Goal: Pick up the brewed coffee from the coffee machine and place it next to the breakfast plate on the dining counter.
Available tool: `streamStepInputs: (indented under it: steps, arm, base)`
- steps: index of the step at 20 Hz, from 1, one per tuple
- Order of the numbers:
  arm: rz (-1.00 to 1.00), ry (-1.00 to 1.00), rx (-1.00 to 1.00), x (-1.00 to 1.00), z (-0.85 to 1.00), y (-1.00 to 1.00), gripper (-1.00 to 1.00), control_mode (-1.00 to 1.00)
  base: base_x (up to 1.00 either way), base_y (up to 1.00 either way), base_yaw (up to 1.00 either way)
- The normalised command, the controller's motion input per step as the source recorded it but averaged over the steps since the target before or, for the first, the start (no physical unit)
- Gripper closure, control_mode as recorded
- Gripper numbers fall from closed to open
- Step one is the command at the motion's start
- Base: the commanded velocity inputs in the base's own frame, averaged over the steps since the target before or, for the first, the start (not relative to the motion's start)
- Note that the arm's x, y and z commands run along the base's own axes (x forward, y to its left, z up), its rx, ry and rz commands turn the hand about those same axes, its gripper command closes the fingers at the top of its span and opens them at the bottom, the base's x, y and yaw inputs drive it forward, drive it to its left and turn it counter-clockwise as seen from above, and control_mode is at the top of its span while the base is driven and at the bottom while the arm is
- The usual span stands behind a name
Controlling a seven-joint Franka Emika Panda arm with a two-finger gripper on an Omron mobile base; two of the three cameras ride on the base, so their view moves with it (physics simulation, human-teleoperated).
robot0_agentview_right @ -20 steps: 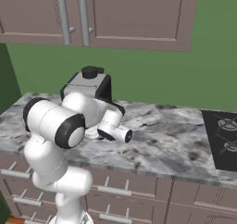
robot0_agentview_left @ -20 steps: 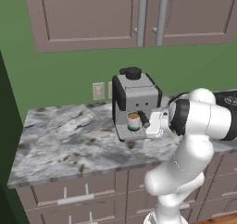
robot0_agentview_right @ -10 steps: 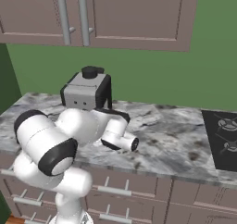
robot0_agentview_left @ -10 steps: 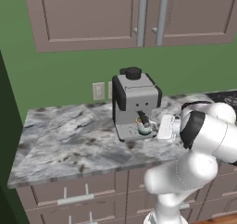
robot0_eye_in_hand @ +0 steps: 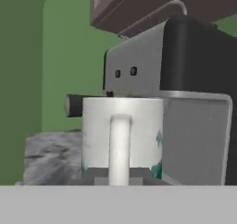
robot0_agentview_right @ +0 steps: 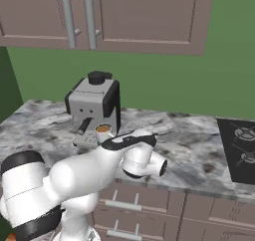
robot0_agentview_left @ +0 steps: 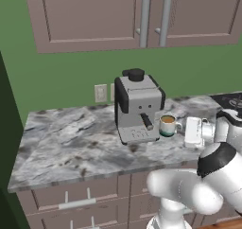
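The brewed coffee [robot0_agentview_left: 167, 125] is a white mug with a teal base band, and brown coffee shows inside it. It stands upright just right of the coffee machine [robot0_agentview_left: 138, 107], beside the black portafilter handle [robot0_agentview_left: 147, 122]. My gripper [robot0_agentview_left: 181, 128] reaches in from the right and is shut on the mug's side handle. In the hand view the handle [robot0_eye_in_hand: 119, 146] runs down between my fingertips [robot0_eye_in_hand: 98, 175], with the machine's grey front right behind the mug [robot0_eye_in_hand: 122, 135]. In the right base view the mug [robot0_agentview_right: 103, 131] peeks over my arm. The breakfast plate and the dining counter are out of view.
The machine sits on a marble worktop [robot0_agentview_left: 71, 147] over brown drawers. A black cooktop [robot0_agentview_right: 241, 145] lies at the right end. Brown wall cabinets [robot0_agentview_left: 142, 15] hang above, and a wall outlet [robot0_agentview_left: 100, 92] is left of the machine.
The mug has come out from under the machine's spout and moved to the right with my gripper. My arm has swung right and lower.
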Motion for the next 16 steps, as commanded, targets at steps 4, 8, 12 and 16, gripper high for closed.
streamStepInputs:
  steps: [4, 8, 12, 16]
  arm:
    - [0.23, 0.00, 0.13, -0.65, 1.00, -0.04, 1.00, -1.00]
    - [0.25, 0.00, 0.02, -0.86, 0.95, 0.03, 1.00, -1.00]
    - [0.21, -0.07, 0.00, -0.91, 0.56, 0.16, 1.00, -1.00]
    - [0.08, -0.07, -0.02, -0.24, 0.08, 0.18, 1.00, -1.00]
  base:
    - [0.00, 0.00, 0.00]
    - [0.00, 0.00, 0.00]
    - [0.00, 0.00, 0.00]
    - [0.00, 0.00, 0.00]
